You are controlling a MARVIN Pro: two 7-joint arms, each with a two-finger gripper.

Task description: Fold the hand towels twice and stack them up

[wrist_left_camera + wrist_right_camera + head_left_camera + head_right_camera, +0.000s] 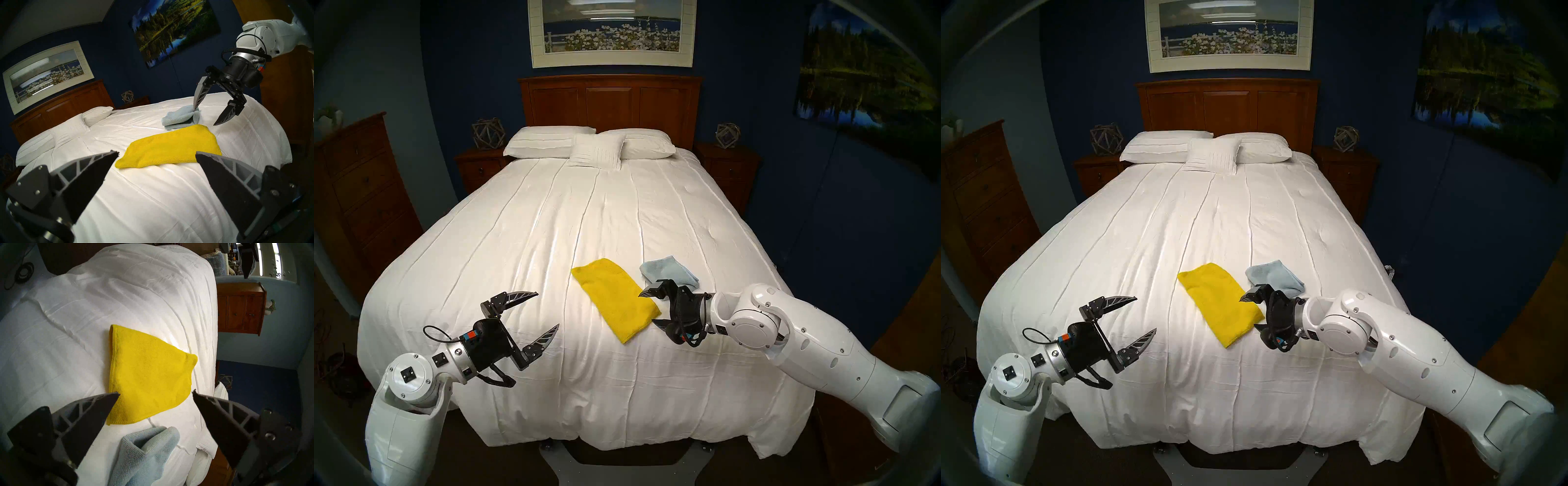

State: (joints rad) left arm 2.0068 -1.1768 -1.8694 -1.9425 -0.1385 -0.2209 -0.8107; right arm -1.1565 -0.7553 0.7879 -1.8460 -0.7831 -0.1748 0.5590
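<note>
The right pincer (650,307) stood apart, empty, over the yellow towel (616,303), folded once on the bed (517,237). The blue towel (670,273) lay just beside it, apparently folded smaller. The left pincer (539,312) hung apart, empty. Remaining: second yellow fold, stacking.

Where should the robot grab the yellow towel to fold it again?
Probably a corner of the yellow towel at its short end nearest the right gripper, coming from above. It lies flat as a long strip on the bed, so that end can swing over to the far end.
</note>
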